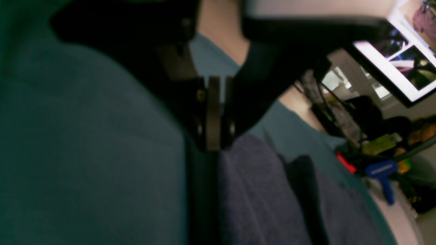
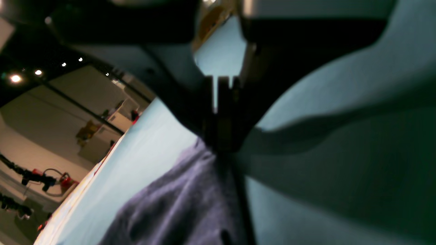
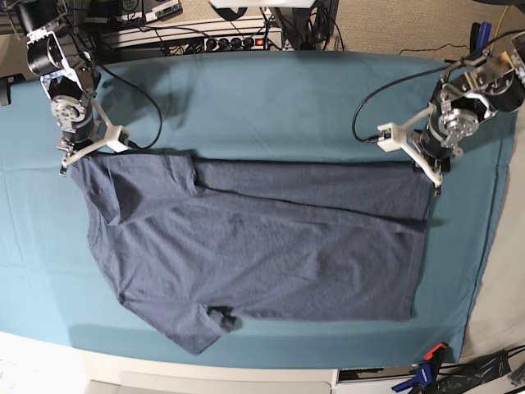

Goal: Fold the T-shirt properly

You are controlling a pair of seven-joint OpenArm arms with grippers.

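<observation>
The dark blue-grey T-shirt (image 3: 262,246) lies spread on the teal table cloth (image 3: 271,98), a sleeve pointing to the near left. Its far edge runs straight between the two arms, with a folded band along it. My right gripper (image 3: 70,160), on the left of the base view, is shut on the shirt's far left corner. My left gripper (image 3: 433,176) is shut on the far right corner. In the left wrist view the closed left gripper (image 1: 213,146) pinches the T-shirt (image 1: 259,197). In the right wrist view the right gripper (image 2: 221,146) pinches the T-shirt (image 2: 177,200) hanging below it.
A power strip and cables (image 3: 205,39) run along the table's far edge. A blue and red clamp (image 3: 422,373) sits at the near right corner. The cloth's right edge (image 3: 484,246) drops off to the floor. A monitor (image 1: 391,64) shows off the table.
</observation>
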